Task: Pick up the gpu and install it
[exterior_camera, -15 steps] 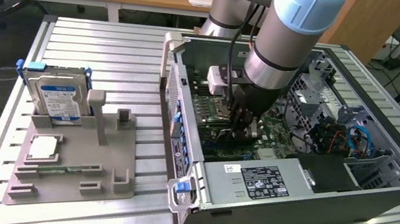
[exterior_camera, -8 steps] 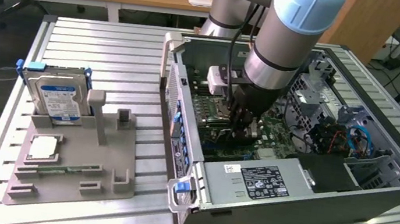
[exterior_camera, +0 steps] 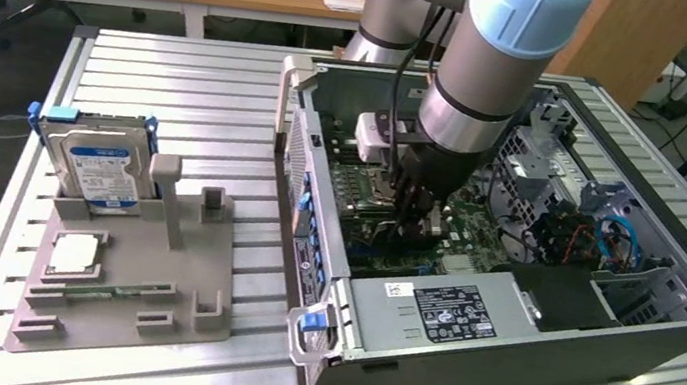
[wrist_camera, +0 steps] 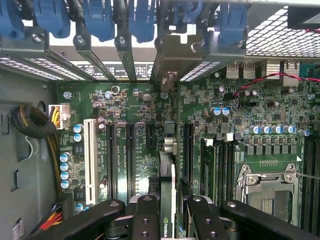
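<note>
Already inside the open computer case (exterior_camera: 646,336), my fingers (wrist_camera: 175,212) grip the gpu (wrist_camera: 168,190) edge-on just above the motherboard (wrist_camera: 135,130), the pickup done and the card apparently not yet seated in its slot.

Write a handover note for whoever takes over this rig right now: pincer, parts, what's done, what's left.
Pincer: shut on the gpu, held edge-on, down inside the open PC case.
Gpu: above the motherboard, beside the long black expansion slots; whether it touches a slot can't be told.
Done: gpu picked up and carried into the case.
Left: seat it, release.
Hard drive and CPU chip sit on the grey holder outside.
</note>
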`<state>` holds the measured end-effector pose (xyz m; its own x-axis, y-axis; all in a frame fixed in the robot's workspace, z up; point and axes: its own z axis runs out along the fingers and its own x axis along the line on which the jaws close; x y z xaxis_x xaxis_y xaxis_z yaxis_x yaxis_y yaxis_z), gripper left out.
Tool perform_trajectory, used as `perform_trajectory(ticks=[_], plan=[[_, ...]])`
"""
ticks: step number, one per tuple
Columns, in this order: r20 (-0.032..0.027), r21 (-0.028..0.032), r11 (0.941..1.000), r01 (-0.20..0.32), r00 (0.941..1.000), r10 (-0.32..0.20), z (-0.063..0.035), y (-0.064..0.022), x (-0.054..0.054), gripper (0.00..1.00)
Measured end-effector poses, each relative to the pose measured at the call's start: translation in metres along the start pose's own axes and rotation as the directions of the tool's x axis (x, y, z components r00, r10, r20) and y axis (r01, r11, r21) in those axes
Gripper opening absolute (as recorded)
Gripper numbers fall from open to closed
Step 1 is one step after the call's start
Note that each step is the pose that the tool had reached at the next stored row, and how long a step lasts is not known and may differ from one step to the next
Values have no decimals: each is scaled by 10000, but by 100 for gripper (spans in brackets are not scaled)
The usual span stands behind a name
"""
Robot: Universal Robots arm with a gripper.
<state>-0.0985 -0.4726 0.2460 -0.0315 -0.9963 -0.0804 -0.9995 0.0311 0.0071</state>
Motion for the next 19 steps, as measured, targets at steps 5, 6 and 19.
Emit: perform_trajectory(ticks=[5,6,19], plan=[[2,-6,10000,-1,10000,1,1,18,-4,26],[0,-6,10000,0,10000,0,1,20,-5,26],[12,-3,10000,-1,10000,1,24,30,-4,26]])
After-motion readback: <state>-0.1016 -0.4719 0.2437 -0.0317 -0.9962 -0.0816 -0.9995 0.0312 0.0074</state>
